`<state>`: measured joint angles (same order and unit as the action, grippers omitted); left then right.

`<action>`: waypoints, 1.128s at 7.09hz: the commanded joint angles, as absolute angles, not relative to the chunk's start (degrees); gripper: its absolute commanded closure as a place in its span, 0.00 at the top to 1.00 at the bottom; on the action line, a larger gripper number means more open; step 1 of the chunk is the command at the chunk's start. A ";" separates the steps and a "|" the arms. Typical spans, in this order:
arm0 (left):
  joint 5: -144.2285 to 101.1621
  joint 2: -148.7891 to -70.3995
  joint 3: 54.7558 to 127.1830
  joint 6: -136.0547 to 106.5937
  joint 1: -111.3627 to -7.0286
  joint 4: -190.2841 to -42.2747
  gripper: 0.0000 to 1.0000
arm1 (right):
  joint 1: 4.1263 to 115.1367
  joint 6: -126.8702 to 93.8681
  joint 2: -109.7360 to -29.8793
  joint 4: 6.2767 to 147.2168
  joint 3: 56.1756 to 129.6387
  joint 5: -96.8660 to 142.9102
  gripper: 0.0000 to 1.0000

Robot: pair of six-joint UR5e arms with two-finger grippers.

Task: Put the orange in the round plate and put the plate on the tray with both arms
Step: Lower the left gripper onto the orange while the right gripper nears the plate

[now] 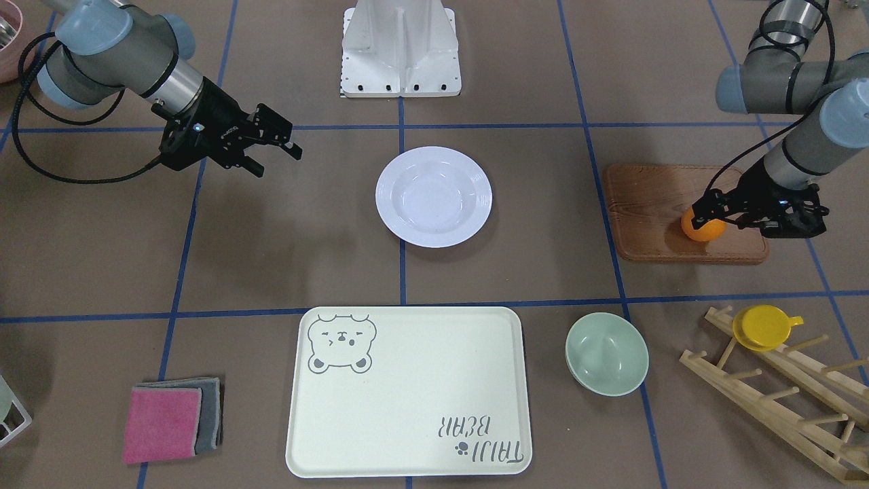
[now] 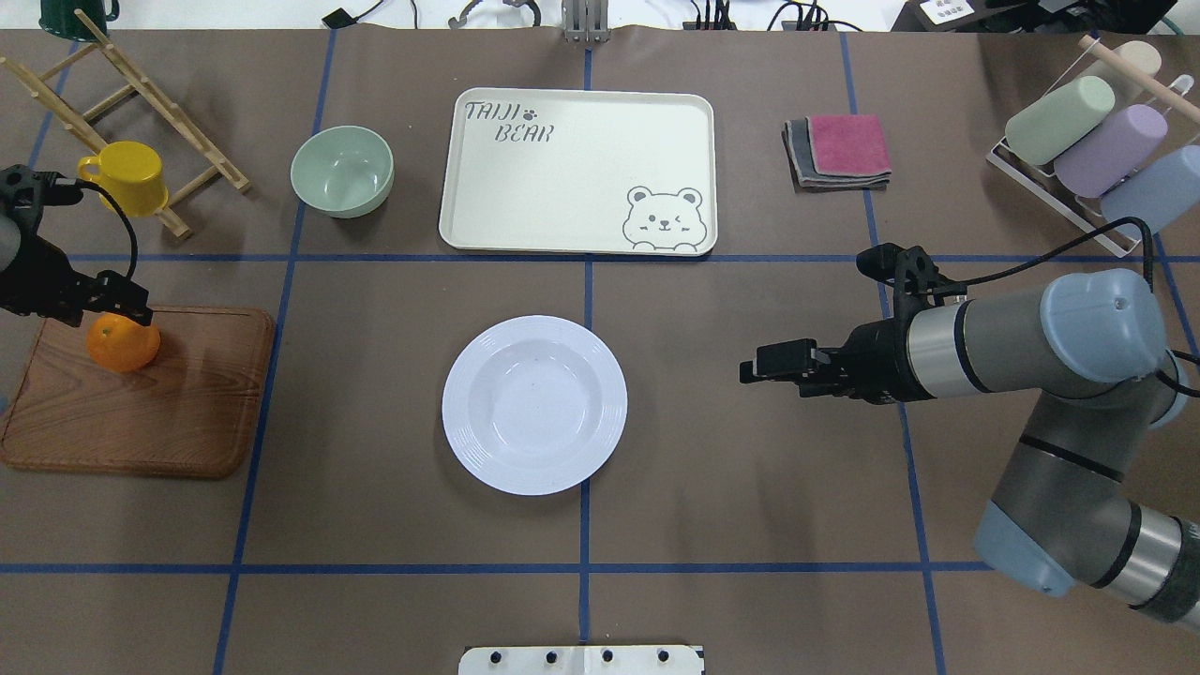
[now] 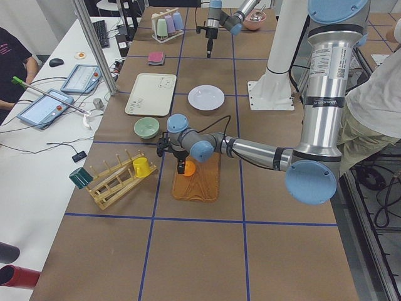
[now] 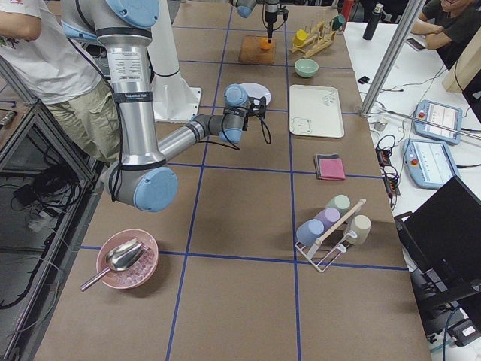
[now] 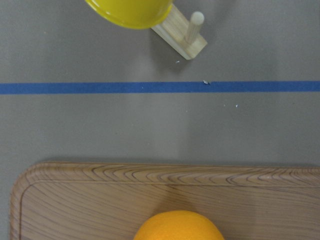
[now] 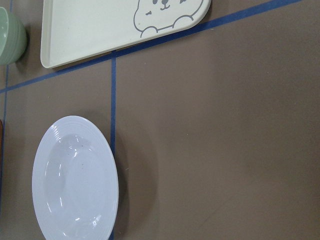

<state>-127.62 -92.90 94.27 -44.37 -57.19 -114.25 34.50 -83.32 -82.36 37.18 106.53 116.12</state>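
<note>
Overhead exterior: left jaws open just above orange (image 2: 122, 345); right jaws spread near plate (image 2: 461, 405).

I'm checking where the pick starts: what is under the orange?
A wooden board lies under the orange. The fruit hides its own underside and the left gripper covers its top, so contact with the board cannot be confirmed.

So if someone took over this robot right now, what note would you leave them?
Left gripper: just above the orange on the wooden board; the fingers are open.
Right gripper: open, empty, apart from the round plate.
Round plate: empty, not on the tray.
Done: nothing placed.
Left: orange into plate, then both arms move plate onto tray.
</note>
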 commanded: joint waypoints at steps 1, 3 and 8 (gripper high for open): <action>-127.53 -92.38 94.22 -45.35 -56.16 -114.61 0.92 | 34.45 -83.32 -82.35 37.09 106.79 116.02 1.00; -127.62 -92.02 93.69 -45.44 -55.02 -114.70 0.92 | 34.37 -83.32 -82.35 37.09 106.79 116.10 1.00; -128.41 -98.05 98.25 -53.89 -54.67 -109.97 0.71 | 30.87 -88.47 -69.74 30.20 96.11 110.61 0.99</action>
